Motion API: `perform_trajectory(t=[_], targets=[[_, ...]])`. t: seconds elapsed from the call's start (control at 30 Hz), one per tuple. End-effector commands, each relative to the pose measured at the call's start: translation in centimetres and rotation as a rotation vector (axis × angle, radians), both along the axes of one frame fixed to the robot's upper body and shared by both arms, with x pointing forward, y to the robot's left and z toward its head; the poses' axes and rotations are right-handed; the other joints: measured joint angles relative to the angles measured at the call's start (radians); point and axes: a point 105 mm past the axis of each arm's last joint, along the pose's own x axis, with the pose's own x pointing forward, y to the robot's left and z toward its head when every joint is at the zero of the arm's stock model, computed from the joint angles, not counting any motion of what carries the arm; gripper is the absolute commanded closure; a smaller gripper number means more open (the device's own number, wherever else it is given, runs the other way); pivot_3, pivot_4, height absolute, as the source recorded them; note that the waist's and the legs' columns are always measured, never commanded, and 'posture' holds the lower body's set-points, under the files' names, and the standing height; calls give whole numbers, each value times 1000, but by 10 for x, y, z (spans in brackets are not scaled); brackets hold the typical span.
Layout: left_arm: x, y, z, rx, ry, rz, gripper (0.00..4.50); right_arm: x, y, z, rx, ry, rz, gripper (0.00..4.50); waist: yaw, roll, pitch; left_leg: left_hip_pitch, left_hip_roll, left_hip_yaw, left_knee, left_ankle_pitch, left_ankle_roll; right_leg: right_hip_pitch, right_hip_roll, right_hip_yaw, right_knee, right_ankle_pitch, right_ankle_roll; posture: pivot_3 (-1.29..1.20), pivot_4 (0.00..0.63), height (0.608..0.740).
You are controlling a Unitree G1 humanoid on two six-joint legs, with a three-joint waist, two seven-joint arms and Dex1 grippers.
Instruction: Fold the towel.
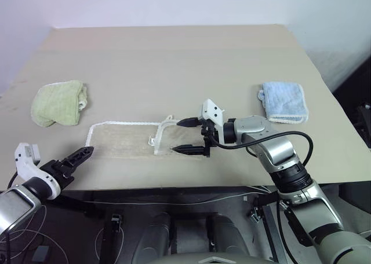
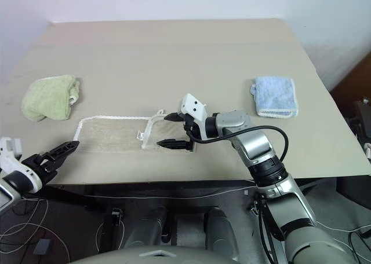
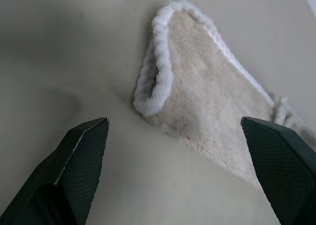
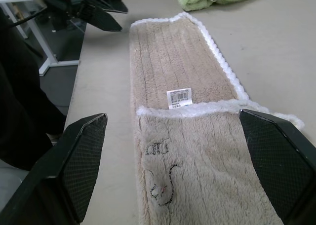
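The towel (image 1: pixel 122 139) is a beige strip with a white corded hem, lying flat along the table's front edge. Its right part is folded over the rest. A white label and a small dark stitched mark (image 4: pixel 160 183) show in the right wrist view. My right gripper (image 1: pixel 177 136) hovers open over the folded right part, pointing left, with nothing between its fingers. My left gripper (image 1: pixel 79 158) is open at the front-left table edge, aimed at the towel's left end (image 3: pixel 163 87) and holding nothing. The right wrist view also shows the left gripper (image 4: pixel 94 8) past the towel's far end.
A crumpled green towel (image 1: pixel 58 102) lies at the left of the table (image 1: pixel 174 61). A folded light blue towel (image 1: pixel 284 101) lies at the right. The table's front edge runs just below the beige towel, with cables under it.
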Motion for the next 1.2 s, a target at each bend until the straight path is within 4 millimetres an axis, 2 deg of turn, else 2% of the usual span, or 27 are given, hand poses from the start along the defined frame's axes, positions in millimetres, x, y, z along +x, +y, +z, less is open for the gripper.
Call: perform_trajectory(t=[0.03,0.17,0.3,0.33,0.47,0.6,0.77,0.8,0.97,1.07,1.2], targets=[[11,-2,2,-24,-2,-2,21,0,-1,8,9,-46,-8,0,-1,0,0,0,0,0,0,0,0,0,0,0,-1,0,0,0,150,740],[18,-6,-7,-9,40,-30,21,2,-5,2,-10,-53,-47,0,0,0,0,0,-1,1,-2,0,0,0,0,0,-2,0,0,0,150,740],[26,-12,-6,-55,16,-45,21,4,-9,-6,-32,-65,-86,0,5,1,-1,0,-1,0,-2,0,0,0,-1,0,-2,0,0,0,150,740],[28,-14,-4,-71,3,-47,193,4,-9,-7,-34,-66,-93,0,5,1,-1,0,-1,0,-2,0,0,0,-1,0,-2,0,0,0,150,740],[31,-13,-1,-73,-21,-38,1184,4,-10,-10,-38,-74,-109,0,3,1,-1,0,-2,0,-1,0,0,0,-1,0,-2,0,0,0,150,740],[31,-9,-9,-30,8,-23,2606,6,-11,-9,-38,-80,-116,0,-3,1,-1,-2,-2,0,-2,0,1,0,-1,0,-2,1,0,0,150,740],[35,-8,1,8,-55,-31,4280,8,-12,-7,-35,-88,-126,0,-2,1,-1,-3,-1,1,-3,1,2,0,-1,0,-2,2,3,0,150,740],[36,-9,5,36,-82,-39,4466,7,-13,-7,-35,-88,-127,0,-2,1,-1,-3,-2,1,-3,1,2,0,-1,0,-2,2,3,0,150,740],[42,-29,29,130,-220,-149,4466,4,-14,-7,-25,-82,-121,0,-2,1,-1,-3,-2,1,-3,0,1,0,-1,0,-3,1,0,0,150,740],[43,-44,37,116,-275,-223,4466,5,-15,-12,-29,-80,-130,0,-1,1,-1,-3,-2,1,-3,0,1,0,-1,0,-3,1,0,0,150,740],[36,-83,51,147,-317,-476,4466,6,-22,0,18,-65,-143,0,-3,0,0,-3,-2,1,-3,1,2,0,-1,0,-3,1,1,0,150,740]])
